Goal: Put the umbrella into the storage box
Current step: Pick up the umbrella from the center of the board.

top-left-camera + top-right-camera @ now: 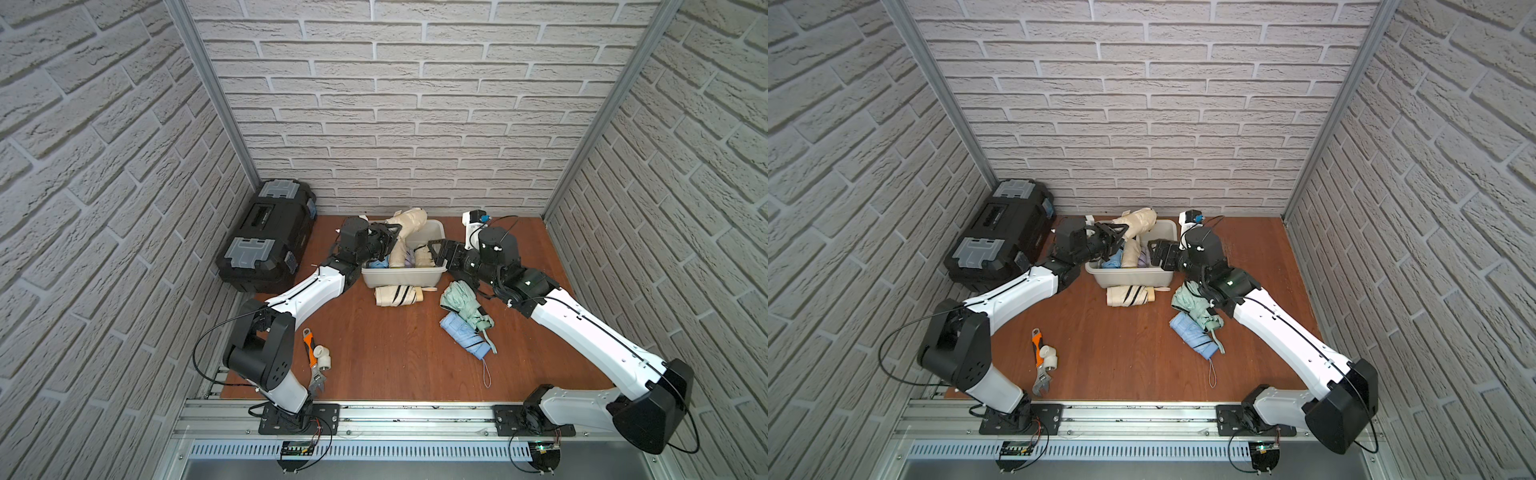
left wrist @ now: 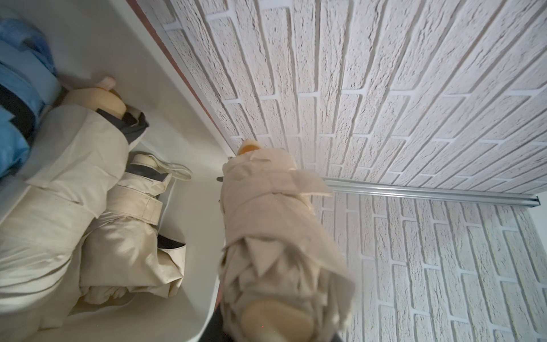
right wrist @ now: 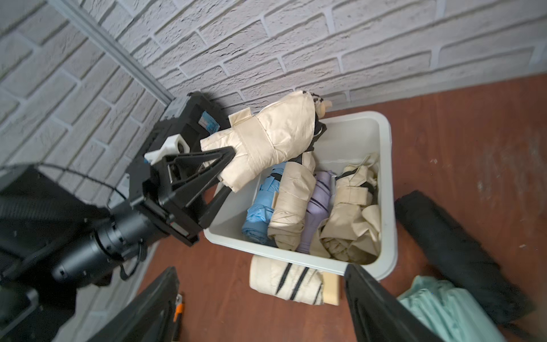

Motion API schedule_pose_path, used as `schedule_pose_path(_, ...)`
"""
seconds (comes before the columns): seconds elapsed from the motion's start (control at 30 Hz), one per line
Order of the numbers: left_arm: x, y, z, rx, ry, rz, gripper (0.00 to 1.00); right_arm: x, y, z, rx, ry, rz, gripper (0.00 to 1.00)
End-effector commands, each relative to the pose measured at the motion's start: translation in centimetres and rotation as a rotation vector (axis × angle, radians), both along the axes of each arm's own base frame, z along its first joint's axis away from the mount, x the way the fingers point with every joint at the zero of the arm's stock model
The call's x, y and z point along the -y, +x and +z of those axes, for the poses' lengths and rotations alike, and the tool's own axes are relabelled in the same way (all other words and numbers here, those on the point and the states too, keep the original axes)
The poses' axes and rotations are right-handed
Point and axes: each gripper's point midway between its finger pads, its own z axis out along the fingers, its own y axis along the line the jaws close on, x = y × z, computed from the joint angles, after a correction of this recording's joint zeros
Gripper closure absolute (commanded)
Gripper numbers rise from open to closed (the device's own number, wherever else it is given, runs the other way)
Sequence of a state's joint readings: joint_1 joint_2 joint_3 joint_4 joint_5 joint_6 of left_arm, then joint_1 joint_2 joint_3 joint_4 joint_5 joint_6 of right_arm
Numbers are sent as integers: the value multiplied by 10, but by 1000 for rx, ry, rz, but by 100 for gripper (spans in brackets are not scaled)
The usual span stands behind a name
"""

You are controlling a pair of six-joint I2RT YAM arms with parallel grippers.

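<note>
My left gripper point(image 1: 392, 237) point(image 1: 1119, 235) point(image 3: 229, 170) is shut on one end of a cream folded umbrella point(image 1: 409, 220) point(image 1: 1140, 220) point(image 2: 275, 225) point(image 3: 275, 139). The umbrella hangs tilted over the far left corner of the off-white storage box point(image 1: 401, 276) point(image 1: 1129, 276) point(image 2: 189, 225) point(image 3: 387, 189). Several folded umbrellas lie side by side inside the box: blue point(image 3: 257, 213), cream point(image 3: 291, 204), lilac point(image 3: 318, 207) and cream point(image 3: 352, 219). My right gripper point(image 1: 432, 253) point(image 1: 1154, 253) point(image 3: 262, 268) stands open and empty at the box's near right corner.
A striped cream umbrella point(image 1: 397, 296) lies against the box's front wall. Mint point(image 1: 461, 303) and light blue point(image 1: 465, 338) umbrellas lie under my right arm, with a black one point(image 3: 455, 245) beside the box. A black toolbox point(image 1: 268, 235) stands back left, and an orange-handled wrench point(image 1: 311, 357) lies near the front.
</note>
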State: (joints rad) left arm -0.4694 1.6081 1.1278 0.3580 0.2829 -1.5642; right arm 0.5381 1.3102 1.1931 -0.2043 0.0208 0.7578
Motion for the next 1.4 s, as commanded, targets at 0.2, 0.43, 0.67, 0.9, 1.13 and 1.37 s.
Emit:
schedule_pose_path(0.2, 19, -6, 97, 340, -144, -24, 79, -39, 79, 31, -42, 655, -114, 7)
schedule_pose_path(0.43, 21, -7, 96, 340, -154, -20, 79, -44, 109, 26, -7, 769, -135, 7)
schedule_pose_path(0.67, 16, -7, 91, 332, -164, 6, 79, -35, 118, 27, 29, 811, -156, 7)
schedule_pose_path(0.9, 16, -10, 89, 325, -191, 4, 79, -36, 137, 18, 12, 847, -183, 17)
schedule_pose_path(1.13, 17, -12, 87, 317, -200, -6, 78, -42, 151, 16, 22, 874, -170, 30)
schedule_pose_path(1.37, 18, -15, 76, 292, -192, -23, 34, -44, 153, 13, 25, 826, -163, 48)
